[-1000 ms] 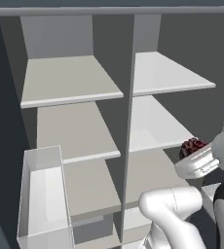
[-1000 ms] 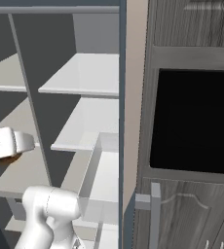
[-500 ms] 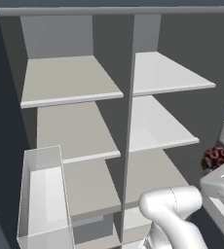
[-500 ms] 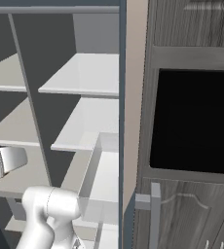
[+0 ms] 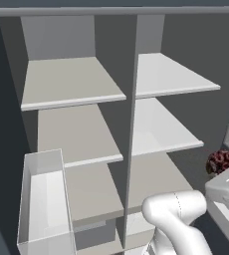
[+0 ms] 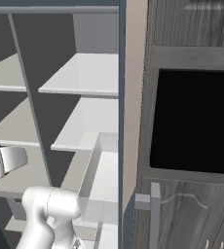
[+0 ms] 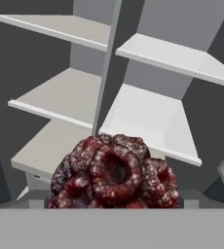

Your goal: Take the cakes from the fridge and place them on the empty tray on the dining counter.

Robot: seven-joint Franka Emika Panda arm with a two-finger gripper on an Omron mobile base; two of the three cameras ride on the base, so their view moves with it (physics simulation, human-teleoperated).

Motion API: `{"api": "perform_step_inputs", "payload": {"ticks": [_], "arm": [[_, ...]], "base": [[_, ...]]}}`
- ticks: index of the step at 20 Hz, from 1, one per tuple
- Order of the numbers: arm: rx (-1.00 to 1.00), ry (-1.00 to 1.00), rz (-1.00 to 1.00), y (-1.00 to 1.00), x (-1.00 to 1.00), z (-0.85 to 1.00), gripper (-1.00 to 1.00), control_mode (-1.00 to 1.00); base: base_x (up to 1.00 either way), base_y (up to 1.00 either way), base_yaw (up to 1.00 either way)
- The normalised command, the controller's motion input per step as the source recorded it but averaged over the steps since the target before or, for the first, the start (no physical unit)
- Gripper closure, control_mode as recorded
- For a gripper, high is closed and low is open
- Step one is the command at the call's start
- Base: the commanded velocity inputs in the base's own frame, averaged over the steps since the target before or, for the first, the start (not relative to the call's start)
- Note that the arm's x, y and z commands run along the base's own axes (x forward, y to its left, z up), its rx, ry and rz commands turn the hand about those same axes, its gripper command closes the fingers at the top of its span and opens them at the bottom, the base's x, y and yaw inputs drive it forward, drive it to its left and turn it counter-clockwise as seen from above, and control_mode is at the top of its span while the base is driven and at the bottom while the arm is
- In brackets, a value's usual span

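Item: dark red-brown cake [image 7: 115,174], pinched between wide-set fingers, outside the fridge [image 5: 76,124] shelves. Handling: keep level, clear the door bin [image 5: 42,199].

- The white arm [image 5: 178,219] rises from the lower right of the left base view, its rounded elbow bent low, with the forearm running off to the right edge.
- In the right base view the same elbow [image 6: 48,214] sits at the lower left, and the hand reaches off the left edge.
- The pincer [image 7: 115,194] stands spread wide around the dark red-brown round cake [image 7: 115,172], which sits right at its tips, with the fingers showing on either side.
- The cake [image 5: 222,162] shows at the hand in the left base view.
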Motion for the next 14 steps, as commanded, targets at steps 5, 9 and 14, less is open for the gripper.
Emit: {"api": "perform_step_inputs", "payload": {"ticks": [5,9,14], "arm": [[0.00,0.00,0.00,0.00,0.00,0.00,1.00,1.00],[0.00,0.00,0.00,0.00,0.00,0.00,1.00,1.00],[0.00,0.00,0.00,0.00,0.00,0.00,1.00,1.00]], "base": [[-0.34,-0.05,0.00],[-0.97,0.00,0.01],[-1.00,-0.06,0.06]]}}
